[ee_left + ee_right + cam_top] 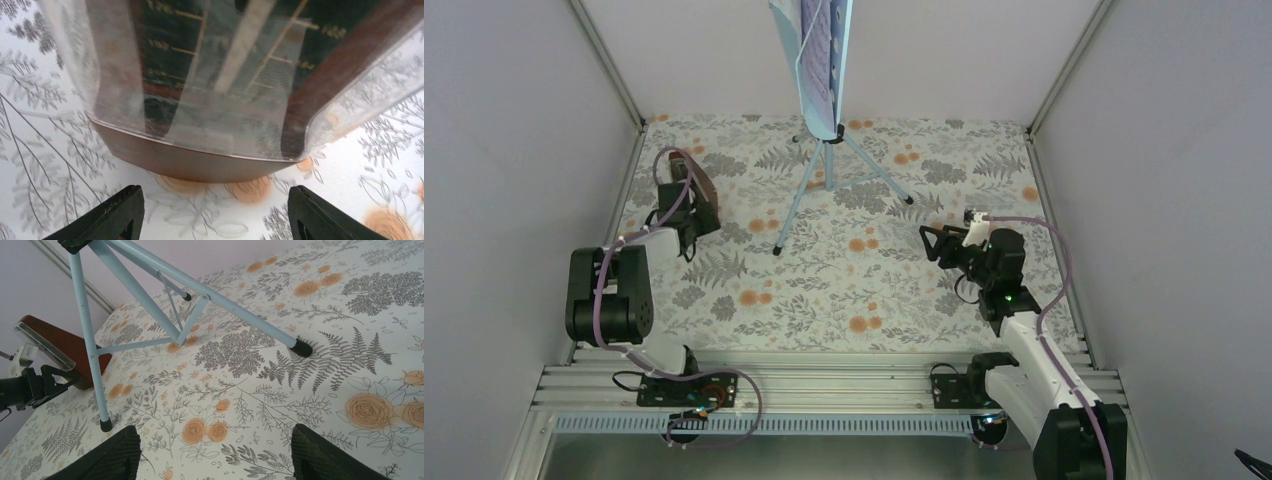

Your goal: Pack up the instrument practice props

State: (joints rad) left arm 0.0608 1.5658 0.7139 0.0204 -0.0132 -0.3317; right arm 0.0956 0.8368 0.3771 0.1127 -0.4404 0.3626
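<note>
White walls (514, 150) close in three sides of a table spread with a matte cloth (844, 290) printed in grey ferns and orange roses. A ribbed aluminium rail (824, 385) runs along the near edge and carries the two arm bases.

One stand (828, 165) is at far centre. It is made of thin pale-blue tubes, with three splayed legs (87, 340) braced by slim struts. Each leg ends in a black rubber foot (301, 347) on the cloth. Sheet music (816, 60) rests against its desk at the top edge of the overhead view. The paper is white with a lilac tint; how many pages there are cannot be told.

One metronome (699, 190) sits at far left, well apart from the stand. It is a reddish-brown wooden wedge with a clear, glossy plastic front. Through that front show a dark scale with gold marks and a pale pendulum bar.

The left gripper (212, 220) is just beside the metronome. Its two black fingers (115, 215) are spread wide on the near side of the wooden base and grip nothing. The right gripper (220, 460) is at the right, facing the stand's legs across bare cloth. Its jaws are also apart and empty.
</note>
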